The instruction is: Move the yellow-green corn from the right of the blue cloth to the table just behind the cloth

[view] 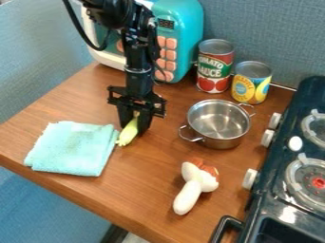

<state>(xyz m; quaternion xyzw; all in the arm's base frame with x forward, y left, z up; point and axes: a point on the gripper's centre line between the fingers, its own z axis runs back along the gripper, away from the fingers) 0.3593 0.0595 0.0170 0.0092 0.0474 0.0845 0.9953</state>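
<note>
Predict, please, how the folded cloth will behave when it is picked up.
The cloth will probably droop, since its fabric looks soft and its edges uneven. It may unfold if only the top layer is pinched, as it lies folded.

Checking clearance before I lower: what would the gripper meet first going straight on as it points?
Probably the wooden tabletop, with the yellow-green toy between the gripper and it perhaps touching first. The remaining height is unclear from this angle.
</note>
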